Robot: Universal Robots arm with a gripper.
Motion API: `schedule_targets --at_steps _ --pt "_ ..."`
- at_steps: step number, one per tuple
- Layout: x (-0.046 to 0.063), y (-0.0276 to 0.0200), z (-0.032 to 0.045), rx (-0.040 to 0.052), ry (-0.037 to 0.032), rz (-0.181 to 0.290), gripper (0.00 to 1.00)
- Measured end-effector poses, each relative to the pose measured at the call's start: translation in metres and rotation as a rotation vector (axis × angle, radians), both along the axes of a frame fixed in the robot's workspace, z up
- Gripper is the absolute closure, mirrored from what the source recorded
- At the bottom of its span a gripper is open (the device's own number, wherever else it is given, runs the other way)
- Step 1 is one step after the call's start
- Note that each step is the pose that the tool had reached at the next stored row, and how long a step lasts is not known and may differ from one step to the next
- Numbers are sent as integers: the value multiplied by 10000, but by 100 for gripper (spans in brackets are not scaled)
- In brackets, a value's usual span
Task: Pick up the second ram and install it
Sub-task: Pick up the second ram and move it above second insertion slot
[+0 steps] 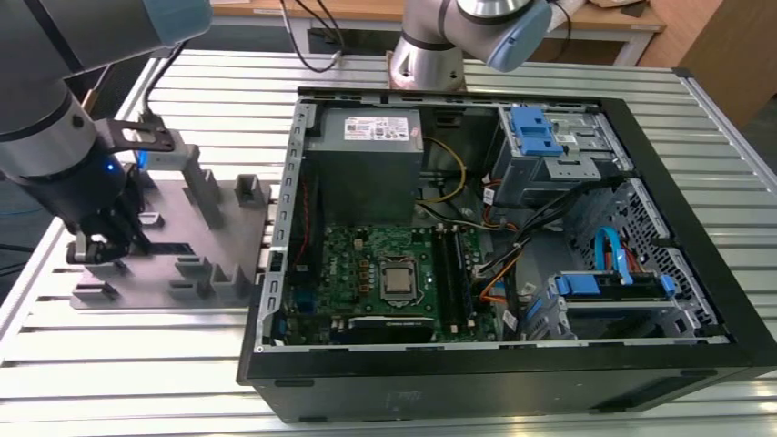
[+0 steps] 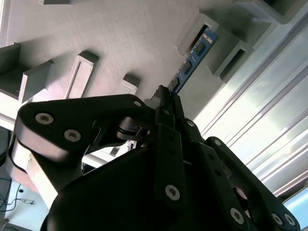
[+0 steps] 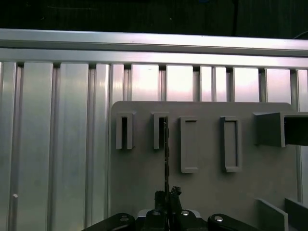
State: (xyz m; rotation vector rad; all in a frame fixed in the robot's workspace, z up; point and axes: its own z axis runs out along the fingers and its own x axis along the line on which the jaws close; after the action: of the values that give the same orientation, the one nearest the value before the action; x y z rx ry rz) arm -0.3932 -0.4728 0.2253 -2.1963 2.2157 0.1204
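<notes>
Blue-green second ram [image 2: 193,58], end clamped in pincer [image 2: 166,97]

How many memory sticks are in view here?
1: the memory stick is between the robot's fingers, at the grey holder. More may be hidden inside the computer.

Gripper [image 1: 100,248] at grey holder [image 1: 182,280] (case [image 1: 486,369] alongside)
</notes>
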Motion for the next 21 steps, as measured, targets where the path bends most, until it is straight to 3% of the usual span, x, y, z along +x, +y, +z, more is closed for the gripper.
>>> schedule_targets --at_steps 21 --pt "0 0 261 53 0 0 86"
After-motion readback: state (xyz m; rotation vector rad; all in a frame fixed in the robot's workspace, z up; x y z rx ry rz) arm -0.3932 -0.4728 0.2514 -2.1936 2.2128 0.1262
